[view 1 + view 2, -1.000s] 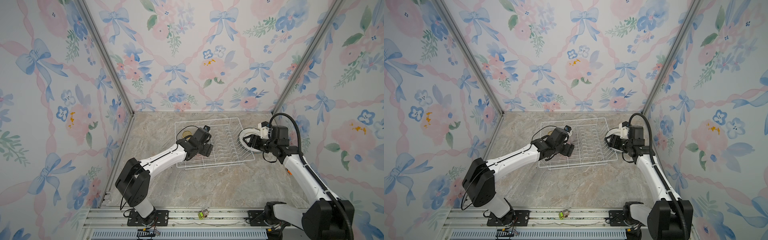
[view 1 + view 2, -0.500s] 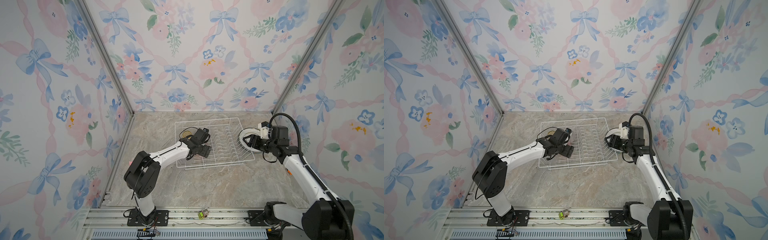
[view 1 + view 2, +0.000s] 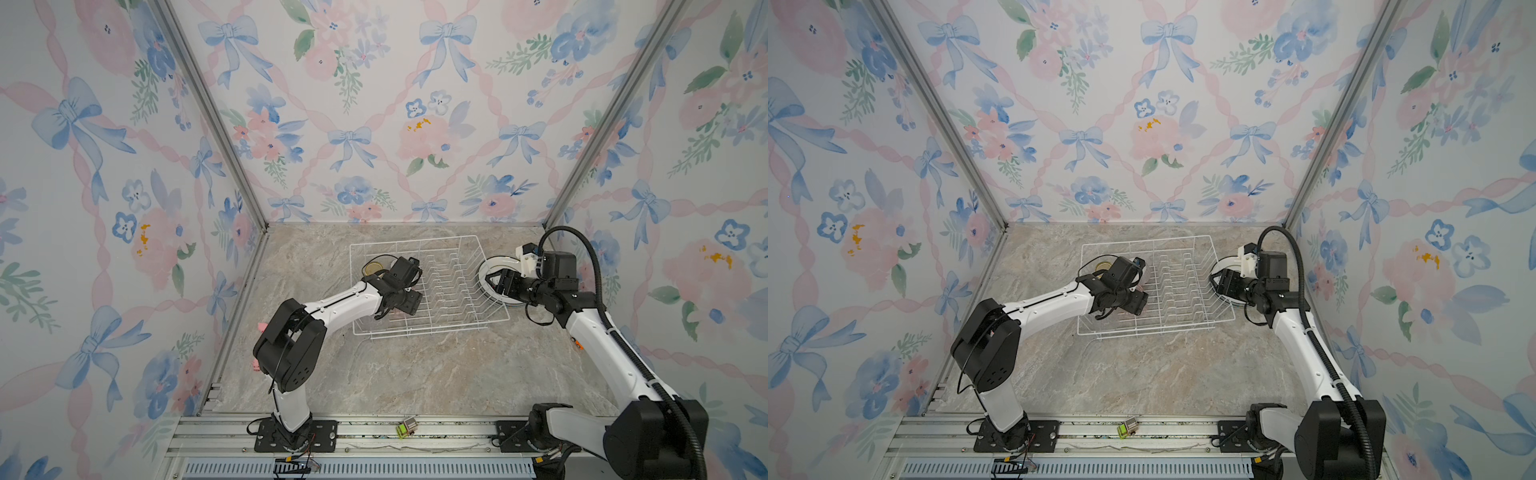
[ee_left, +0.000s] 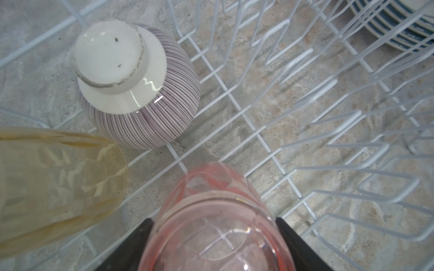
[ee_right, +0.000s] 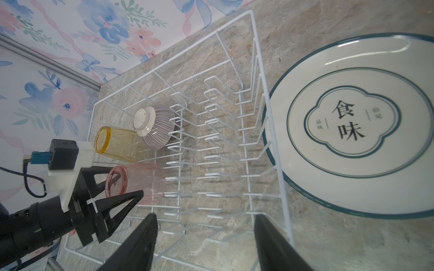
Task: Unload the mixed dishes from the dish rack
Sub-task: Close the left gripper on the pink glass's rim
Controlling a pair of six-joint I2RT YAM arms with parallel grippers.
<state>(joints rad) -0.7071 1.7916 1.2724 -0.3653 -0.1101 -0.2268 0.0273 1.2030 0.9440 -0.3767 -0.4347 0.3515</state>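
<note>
The white wire dish rack (image 3: 415,241) (image 3: 1142,243) stands at the back middle in both top views. In its left end stand upside down a pink tumbler (image 4: 211,187) (image 5: 141,183), a yellow tumbler (image 4: 58,183) (image 5: 119,145) (image 3: 376,266) and a ribbed purplish bowl (image 4: 141,93) (image 5: 155,126). My left gripper (image 3: 409,303) (image 3: 1136,301) (image 4: 212,220) comes from above, its fingers against both sides of the pink tumbler's base. White plates (image 3: 503,262) (image 3: 1227,262) (image 5: 352,122) are stacked outside the rack's right end. My right gripper (image 3: 496,282) (image 3: 1219,282) (image 5: 204,217) hangs open and empty between that stack and the rack's edge.
Flowered walls close the marble tabletop (image 3: 415,374) at the back and on both sides. A small green toy (image 3: 406,427) (image 3: 1127,428) lies on the front rail. Upright plate prongs (image 4: 328,140) fill the rack's middle and right.
The left arm has come down and its gripper has settled over the pink tumbler, its jaws narrowing onto it. The right arm has not moved.
</note>
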